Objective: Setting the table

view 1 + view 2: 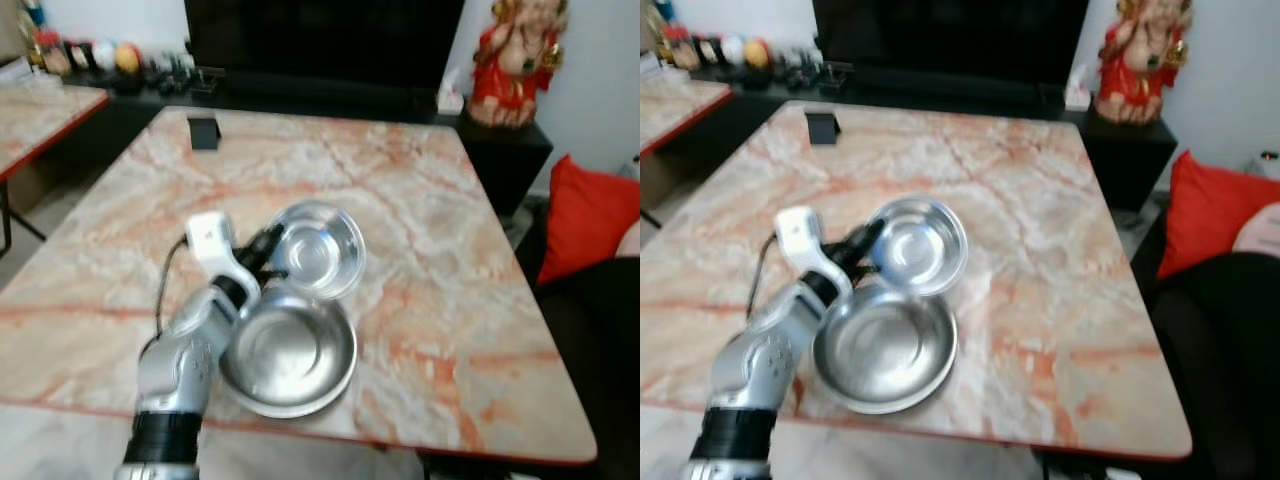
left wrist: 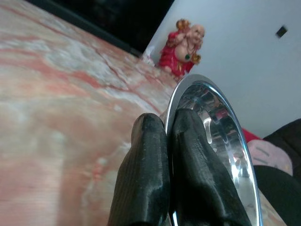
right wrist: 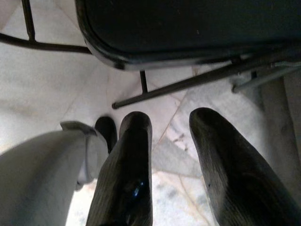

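Left eye view shows the left gripper (image 1: 268, 252) pinching the rim of a smaller steel bowl (image 1: 318, 248), tilted in the air above and behind a larger steel bowl (image 1: 290, 352) near the marble table's (image 1: 420, 200) front edge. Right gripper (image 3: 171, 160) hangs above the floor, fingers apart.

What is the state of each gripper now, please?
Left gripper: shut on the rim of the smaller round steel bowl, tilted above the table.
Right gripper: open, holding nothing, hanging idle above the floor.
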Motion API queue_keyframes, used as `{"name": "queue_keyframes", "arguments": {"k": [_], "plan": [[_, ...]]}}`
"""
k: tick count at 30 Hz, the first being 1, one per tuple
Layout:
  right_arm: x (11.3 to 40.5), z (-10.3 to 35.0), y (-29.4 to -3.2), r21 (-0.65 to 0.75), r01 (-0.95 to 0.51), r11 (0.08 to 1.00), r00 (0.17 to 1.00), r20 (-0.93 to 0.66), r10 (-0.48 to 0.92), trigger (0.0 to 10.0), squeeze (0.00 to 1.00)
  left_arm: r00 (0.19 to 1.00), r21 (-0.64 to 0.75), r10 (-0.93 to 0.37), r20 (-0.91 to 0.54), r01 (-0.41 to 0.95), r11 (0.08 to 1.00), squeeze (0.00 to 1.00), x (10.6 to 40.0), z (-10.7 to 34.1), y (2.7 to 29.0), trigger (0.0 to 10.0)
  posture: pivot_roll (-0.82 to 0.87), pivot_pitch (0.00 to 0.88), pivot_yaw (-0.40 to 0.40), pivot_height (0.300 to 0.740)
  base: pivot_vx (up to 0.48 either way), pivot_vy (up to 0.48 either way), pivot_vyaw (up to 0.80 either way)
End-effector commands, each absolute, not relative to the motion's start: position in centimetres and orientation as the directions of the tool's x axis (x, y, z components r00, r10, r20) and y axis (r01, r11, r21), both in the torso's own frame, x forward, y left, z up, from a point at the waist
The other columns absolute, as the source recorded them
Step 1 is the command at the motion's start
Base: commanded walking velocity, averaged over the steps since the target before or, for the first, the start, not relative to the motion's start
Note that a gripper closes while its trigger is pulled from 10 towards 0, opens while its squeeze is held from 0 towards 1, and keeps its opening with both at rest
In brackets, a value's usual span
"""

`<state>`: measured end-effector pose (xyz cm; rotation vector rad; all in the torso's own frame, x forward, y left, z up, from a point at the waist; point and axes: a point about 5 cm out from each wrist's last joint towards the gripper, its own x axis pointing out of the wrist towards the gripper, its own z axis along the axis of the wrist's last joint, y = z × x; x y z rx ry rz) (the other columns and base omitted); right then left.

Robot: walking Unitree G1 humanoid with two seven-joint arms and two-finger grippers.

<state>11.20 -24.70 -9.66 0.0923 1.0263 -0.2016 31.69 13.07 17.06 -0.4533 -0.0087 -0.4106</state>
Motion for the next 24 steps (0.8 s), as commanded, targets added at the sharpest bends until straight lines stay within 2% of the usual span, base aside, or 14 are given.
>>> {"name": "queue_keyframes", "arguments": {"k": [1,11,21,24], "plan": [[10.9,-9.8,-24.6,-0.013,0.214,0.977,0.493,-0.862,-0.119,10.0,0.00,0.917,-0.434,-0.390,0.088,0.387,0.814,0.00,31.2,16.9,13.8,10.0,0.09,0.000,-0.065,0.715,0.000,0.000,0.00],[10.8,-9.8,-24.6,-0.012,0.205,0.979,0.490,-0.864,-0.113,10.0,0.00,0.867,-0.453,-0.493,0.068,0.467,0.759,0.00,29.6,17.4,14.7,10.0,0.10,0.000,-0.063,0.715,0.000,0.000,0.00],[10.5,-9.9,-24.5,-0.010,0.189,0.982,0.480,-0.872,-0.101,10.0,0.00,0.870,-0.361,-0.480,-0.113,0.414,0.836,0.00,28.2,16.0,16.1,10.0,0.12,0.000,-0.063,0.715,0.000,0.000,0.00],[10.5,-9.9,-24.5,-0.010,0.183,0.983,0.477,-0.873,-0.098,10.0,0.00,0.870,-0.363,-0.477,-0.120,0.409,0.837,0.00,28.1,15.9,16.3,10.0,0.12,0.000,-0.063,0.715,0.000,0.000,0.00]]}}
